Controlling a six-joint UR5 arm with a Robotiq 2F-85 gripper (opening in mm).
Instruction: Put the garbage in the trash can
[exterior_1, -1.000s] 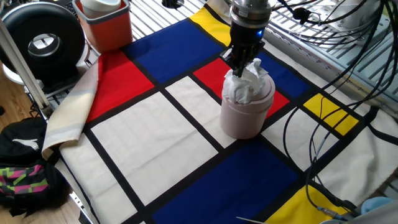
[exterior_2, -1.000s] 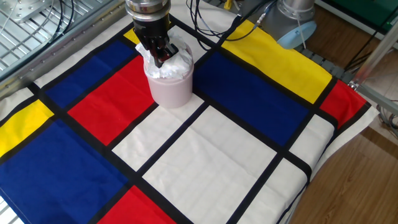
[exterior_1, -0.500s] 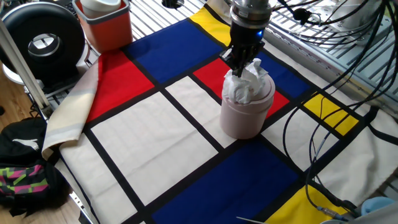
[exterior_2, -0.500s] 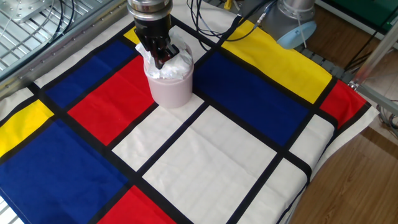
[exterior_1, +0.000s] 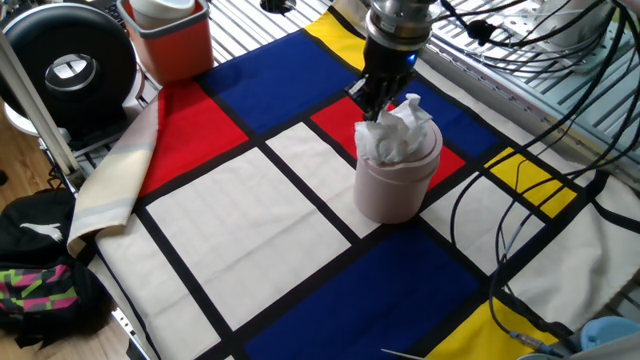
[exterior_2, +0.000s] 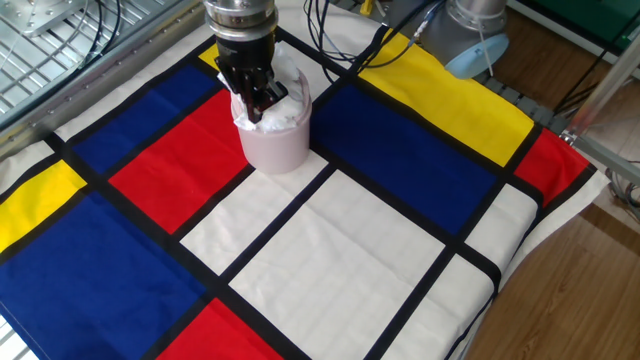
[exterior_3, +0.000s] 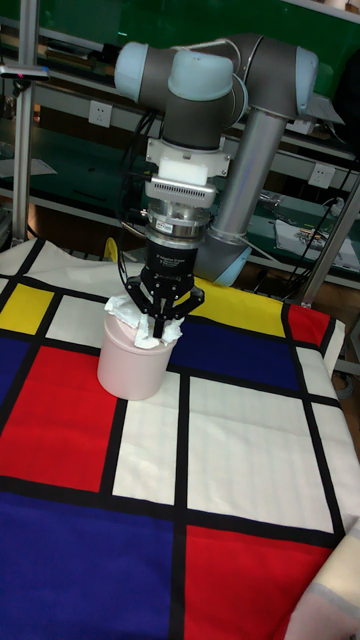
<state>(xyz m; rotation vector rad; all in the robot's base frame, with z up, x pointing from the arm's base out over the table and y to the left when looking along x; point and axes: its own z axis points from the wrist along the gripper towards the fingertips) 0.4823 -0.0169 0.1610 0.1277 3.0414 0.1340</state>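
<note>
Gripper (exterior_3: 160, 325) over crumpled tissue (exterior_1: 398, 134) atop smooth cylindrical can (exterior_1: 394, 184)

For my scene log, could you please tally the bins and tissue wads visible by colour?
Pale pink trash can: 1
Red-orange square bin: 1
White tissue garbage, sitting in the pink can's top: 1
Total: 3

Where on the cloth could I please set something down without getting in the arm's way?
The white panels in front of the pink can lie bare. It is crowded at the can, where the gripper meets the tissue, and by the cables.
</note>
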